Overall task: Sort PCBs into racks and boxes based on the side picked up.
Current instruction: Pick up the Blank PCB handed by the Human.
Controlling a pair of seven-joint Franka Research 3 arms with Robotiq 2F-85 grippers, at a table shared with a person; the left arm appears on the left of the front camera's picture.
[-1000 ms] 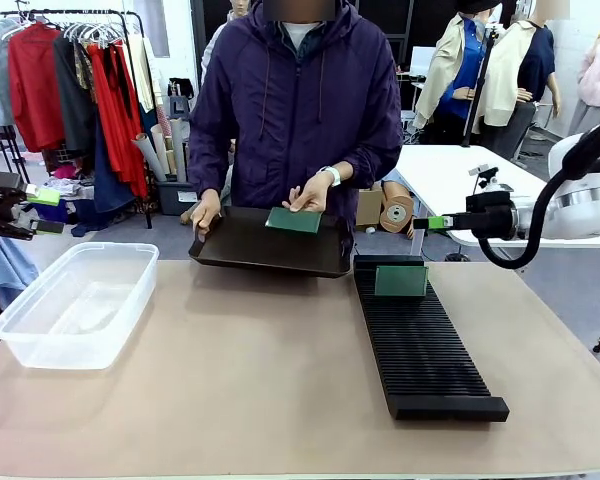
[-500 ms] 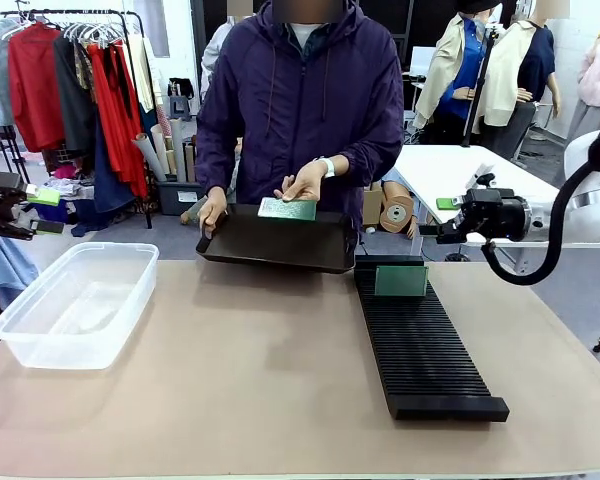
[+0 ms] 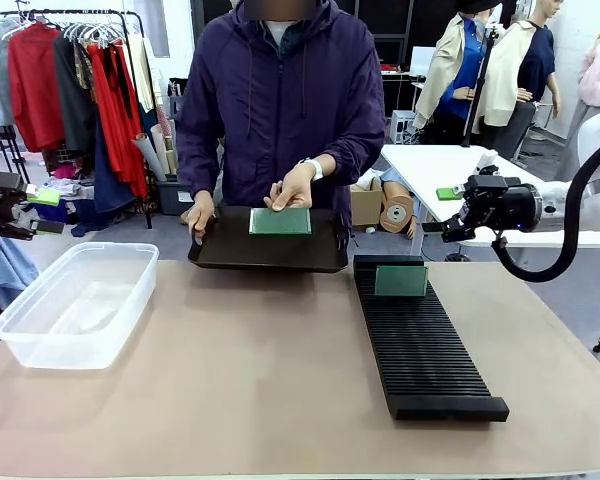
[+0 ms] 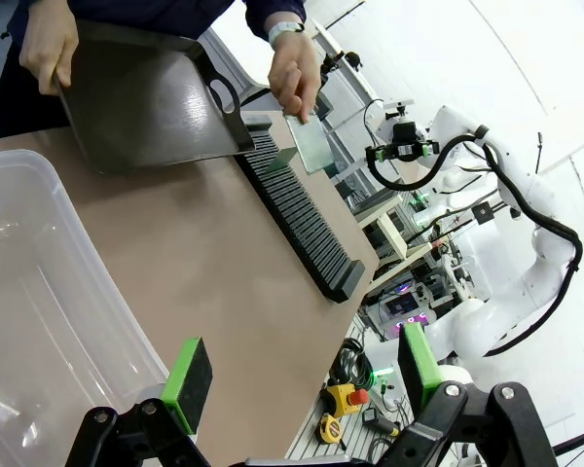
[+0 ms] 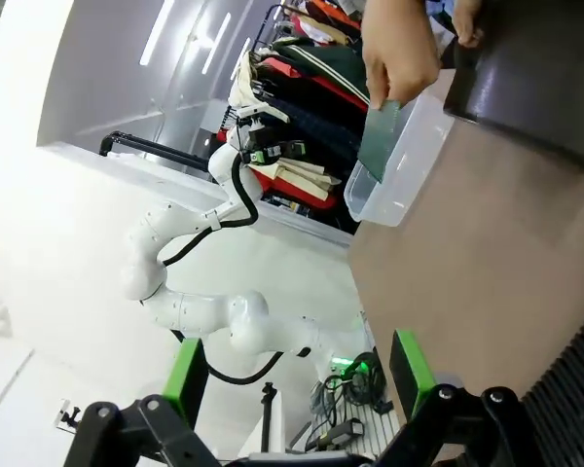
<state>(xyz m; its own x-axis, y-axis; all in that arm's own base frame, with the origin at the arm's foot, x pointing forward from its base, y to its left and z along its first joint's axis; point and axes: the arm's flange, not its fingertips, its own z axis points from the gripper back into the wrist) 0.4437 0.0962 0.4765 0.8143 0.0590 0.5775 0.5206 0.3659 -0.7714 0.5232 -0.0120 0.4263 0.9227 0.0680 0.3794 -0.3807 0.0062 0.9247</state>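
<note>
PCB (image 3: 280,221) upright, long axis crosswise; left end effector (image 4: 302,375) and right end effector (image 5: 298,377) agape, empty

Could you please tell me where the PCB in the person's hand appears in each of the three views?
Front view: the PCB is upper centre, seen against the dark tray.
Left wrist view: the PCB is upper centre, just right of the dark tray.
Right wrist view: the PCB is near the top, left of the dark tray.
Shared landmark: the dark tray.
</note>
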